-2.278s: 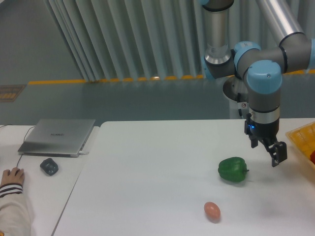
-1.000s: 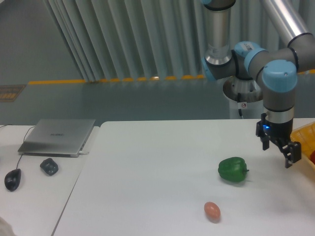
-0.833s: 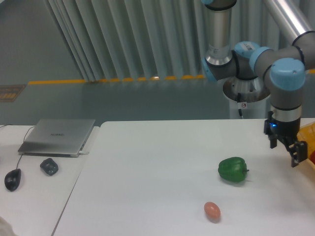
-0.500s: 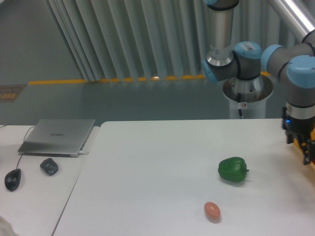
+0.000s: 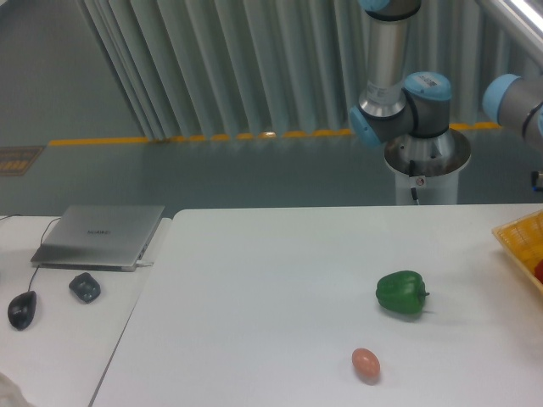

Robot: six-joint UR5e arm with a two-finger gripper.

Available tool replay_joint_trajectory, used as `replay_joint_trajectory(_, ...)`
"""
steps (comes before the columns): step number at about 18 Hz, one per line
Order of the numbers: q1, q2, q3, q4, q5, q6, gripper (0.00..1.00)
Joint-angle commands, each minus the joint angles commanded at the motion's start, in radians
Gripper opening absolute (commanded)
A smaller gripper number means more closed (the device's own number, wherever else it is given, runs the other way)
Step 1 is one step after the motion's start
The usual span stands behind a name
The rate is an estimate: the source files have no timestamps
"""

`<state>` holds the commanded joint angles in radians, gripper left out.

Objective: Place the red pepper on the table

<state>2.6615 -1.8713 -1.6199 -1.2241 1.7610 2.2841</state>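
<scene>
**A:** Where does your job stand right now?

**B:** Early, by my reading. You want the red pepper on the table (image 5: 280, 288), and no red pepper lies on the white top. What sits there is a green pepper (image 5: 401, 292) at right of centre and a small pinkish egg (image 5: 366, 364) below it, near the bottom edge, the two well apart.

**A:** So where is the red one?

**B:** Look at the far right edge. A yellow tray (image 5: 517, 239) pokes into the frame there, and a sliver of red (image 5: 540, 271) shows inside it at the very border. That may be your pepper, but too little of it is visible to be sure.

**A:** And the gripper?

**B:** You can't see it. Only the arm (image 5: 399, 80) shows at upper right, its elbow joints and a bit of the wrist cut off by the right edge. Whether the fingers are spread or closed, or carrying anything, the frame doesn't tell you.

**A:** What's left, then?

**B:** Nearly all of it, I'd judge: take the pepper from the tray, carry it over the table, set it on a bare patch away from the green pepper and the egg, then let go.
</scene>
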Motion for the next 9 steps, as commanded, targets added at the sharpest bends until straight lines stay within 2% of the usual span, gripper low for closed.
replay_joint_trajectory(5,0.0,-0.045,0.005,0.031,-0.005,-0.005,1.0)
replay_joint_trajectory(9,0.0,-0.055,-0.005,0.032,-0.005,-0.012,1.0)
